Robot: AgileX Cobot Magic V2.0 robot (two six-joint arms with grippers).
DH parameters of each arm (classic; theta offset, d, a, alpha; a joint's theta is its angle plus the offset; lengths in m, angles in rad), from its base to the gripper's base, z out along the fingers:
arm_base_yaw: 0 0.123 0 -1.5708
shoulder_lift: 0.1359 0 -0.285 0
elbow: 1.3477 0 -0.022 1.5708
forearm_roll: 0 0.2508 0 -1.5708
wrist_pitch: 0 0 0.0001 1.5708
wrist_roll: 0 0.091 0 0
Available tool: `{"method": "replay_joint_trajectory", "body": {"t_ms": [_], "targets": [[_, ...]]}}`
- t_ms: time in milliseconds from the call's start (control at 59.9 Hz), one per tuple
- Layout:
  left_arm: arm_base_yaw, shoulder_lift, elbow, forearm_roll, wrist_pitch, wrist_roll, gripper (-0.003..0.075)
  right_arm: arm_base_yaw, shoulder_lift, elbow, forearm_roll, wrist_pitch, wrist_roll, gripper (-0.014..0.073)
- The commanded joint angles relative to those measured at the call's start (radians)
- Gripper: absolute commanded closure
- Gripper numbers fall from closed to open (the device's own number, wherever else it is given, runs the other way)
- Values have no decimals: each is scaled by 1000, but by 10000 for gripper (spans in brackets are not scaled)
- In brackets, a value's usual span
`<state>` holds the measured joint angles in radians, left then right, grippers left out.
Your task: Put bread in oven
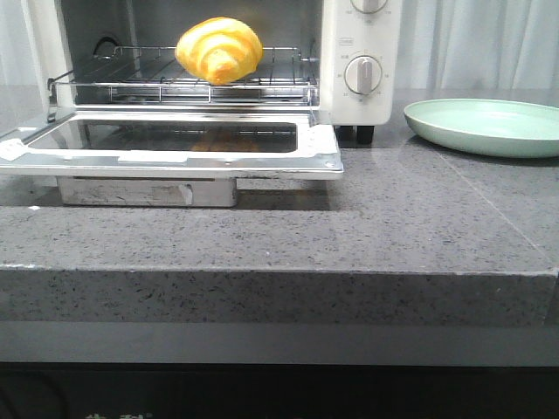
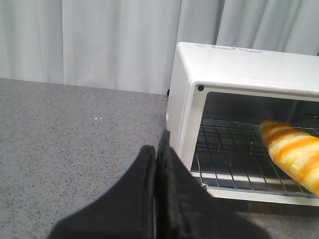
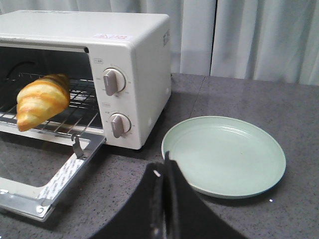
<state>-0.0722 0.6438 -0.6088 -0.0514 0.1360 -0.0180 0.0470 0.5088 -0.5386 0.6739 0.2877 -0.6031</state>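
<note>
Golden and glossy, the bread point(image 1: 219, 50) sat on the wire rack point(image 1: 175, 74) inside the oven point(image 1: 349, 52), whose glass door point(image 1: 175, 140) lay dropped open over the grey stone bench point(image 1: 393, 218). You had the left end effector point(image 2: 157, 164) clenched on nothing, held in the air back from the oven. The right end effector point(image 3: 166, 172) was clenched and empty too, held in the air back from the green plate point(image 3: 224, 155) beside the oven's knobs point(image 3: 113, 82).
</note>
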Motion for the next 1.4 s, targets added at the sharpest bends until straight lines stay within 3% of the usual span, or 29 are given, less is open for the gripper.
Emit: {"method": "replay_joint_trajectory", "body": {"t_ms": [0, 250, 851, 1018, 1385], "targets": [[1, -3, -27, -8, -75, -10, 741, -8, -43, -8, 8, -21, -8, 660], [1, -3, -27, -8, -75, -10, 741, -8, -57, -7, 12, 98, -8, 660], [1, -17, -11, -4, -75, -8, 741, -8, -57, -7, 12, 122, -8, 660], [1, -153, 116, 3, -71, -8, 741, -8, -57, -7, 12, 122, -8, 660], [1, -641, 500, 3, -55, -8, 741, -8, -57, -7, 12, 123, -8, 660]]}}
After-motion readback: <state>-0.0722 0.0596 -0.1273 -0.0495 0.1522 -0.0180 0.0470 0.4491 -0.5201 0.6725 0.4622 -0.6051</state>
